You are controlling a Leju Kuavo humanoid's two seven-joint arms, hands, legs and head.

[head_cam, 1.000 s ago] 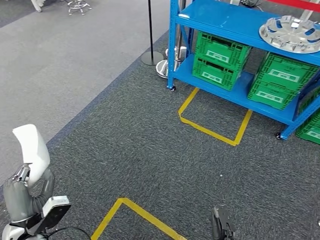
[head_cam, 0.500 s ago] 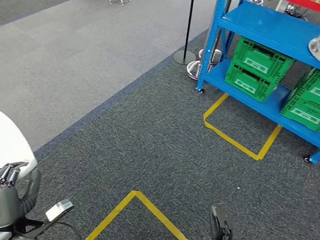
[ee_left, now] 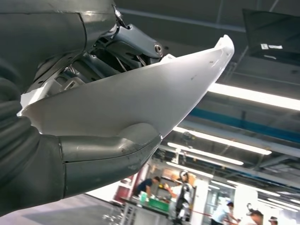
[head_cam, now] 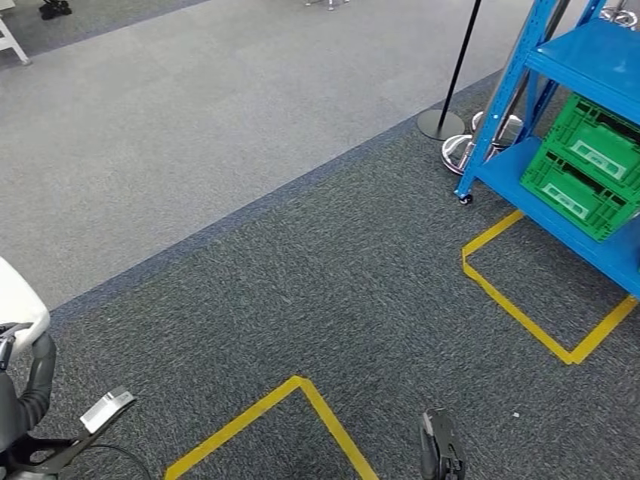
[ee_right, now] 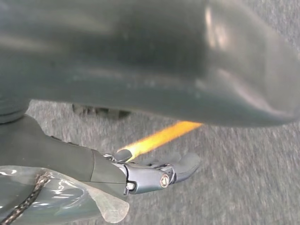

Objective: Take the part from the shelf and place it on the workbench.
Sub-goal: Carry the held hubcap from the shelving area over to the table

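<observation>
- Your left hand sits at the lower left of the head view, its fingers grasping the white part; the wrist view shows the thumb under the part and darker fingers over it.
- The part is held up beside your body, well apart from the shelf.
- Your right hand hangs low over the carpet, fingers released and stretched out, holding nothing.
- Just ahead you see yellow tape forming a corner on the dark grey carpet.
- Farther right, the blue shelf carries green crates on its lower level, with another taped outline before it.
- A black stanchion stands beside the shelf.
</observation>
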